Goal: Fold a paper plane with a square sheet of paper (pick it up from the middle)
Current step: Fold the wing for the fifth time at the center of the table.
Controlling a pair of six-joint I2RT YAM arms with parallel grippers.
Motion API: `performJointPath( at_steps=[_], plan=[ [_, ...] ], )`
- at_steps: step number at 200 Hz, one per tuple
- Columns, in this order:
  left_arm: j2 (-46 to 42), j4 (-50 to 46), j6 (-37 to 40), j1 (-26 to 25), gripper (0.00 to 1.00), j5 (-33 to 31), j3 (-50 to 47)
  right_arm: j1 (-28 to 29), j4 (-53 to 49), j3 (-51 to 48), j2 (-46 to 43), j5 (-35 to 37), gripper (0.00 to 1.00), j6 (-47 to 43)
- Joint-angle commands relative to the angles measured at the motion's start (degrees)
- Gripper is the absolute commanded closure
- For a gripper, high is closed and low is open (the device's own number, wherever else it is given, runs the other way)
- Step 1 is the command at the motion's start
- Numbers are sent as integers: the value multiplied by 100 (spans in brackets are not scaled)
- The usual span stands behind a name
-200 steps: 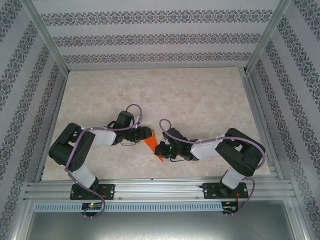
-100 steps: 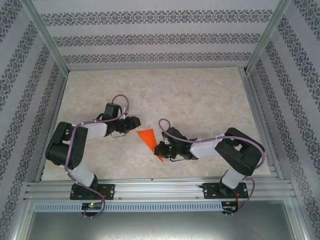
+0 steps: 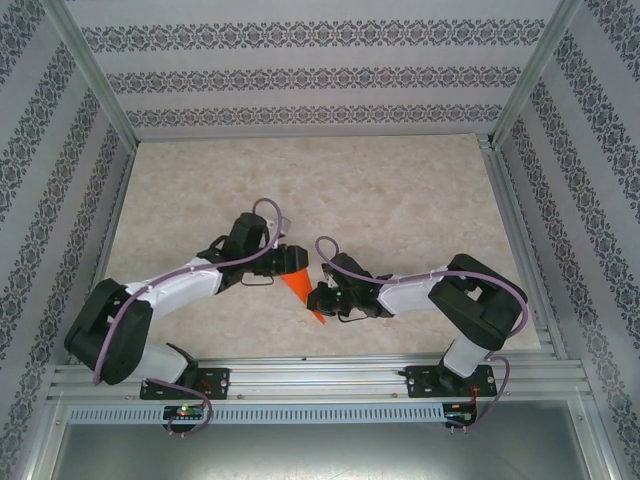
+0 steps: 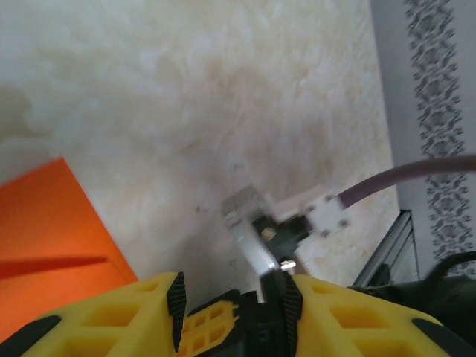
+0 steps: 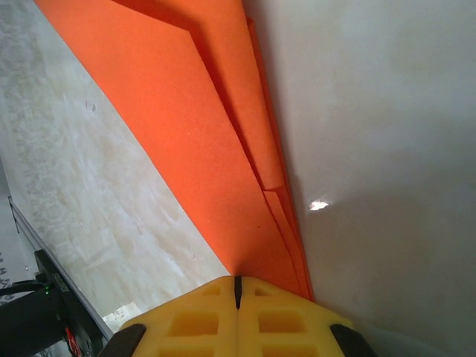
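Worktop [image 3: 380,190]: pale, marble-patterned surface, framed by metal rails, with patterned walls [image 3: 300,80] on three sides.

Orange paper [image 3: 296,284]: sits in the near half of the worktop, about midway between its left and right edges, between the two grippers. From above it shows as a narrow, tapering shape.

Paper condition: folded. The right wrist view shows the orange paper [image 5: 201,126] with several layers stacked along one long edge. The left wrist view shows a dark crease line across the orange paper [image 4: 52,238].

Right gripper [image 3: 316,297]: fingers pressed together and clamped on the orange paper. In its own wrist view, the right gripper [image 5: 238,281] has the paper coming out from between the closed yellow fingers. From above, a small orange tip shows on the near side of this gripper.

Left gripper [image 3: 290,263]: positioned at the far-left end of the paper. In its own wrist view, the left gripper [image 4: 232,291] has its yellow fingers standing apart. The paper lies beside the left finger, not between the two.

Contact with surface: cannot tell whether the paper rests on the worktop or is lifted.

Other: a grey-purple cable [image 4: 401,178] leads to a small metal fitting [image 4: 249,223] ahead of the left gripper.
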Motion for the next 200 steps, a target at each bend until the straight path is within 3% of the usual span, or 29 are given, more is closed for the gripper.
performJointPath(
  at_steps=[1,35,62,104,200],
  plan=[
    [370,408,-350,-121,59,-210,-157,30,-561,-181,289,269,97,78],
    [968,702,-473,-145,62,-295,-32,56,-442,-189,352,262,96,119],
    [1097,925,-608,-136,64,-846,-161,65,-440,-223,344,263,96,128],
    [1623,850,-485,-116,65,-834,-78,64,-484,-257,296,244,96,106],
    [1967,602,20,848,65,-459,-60,69,-616,-471,176,234,99,-3]
  ],
)
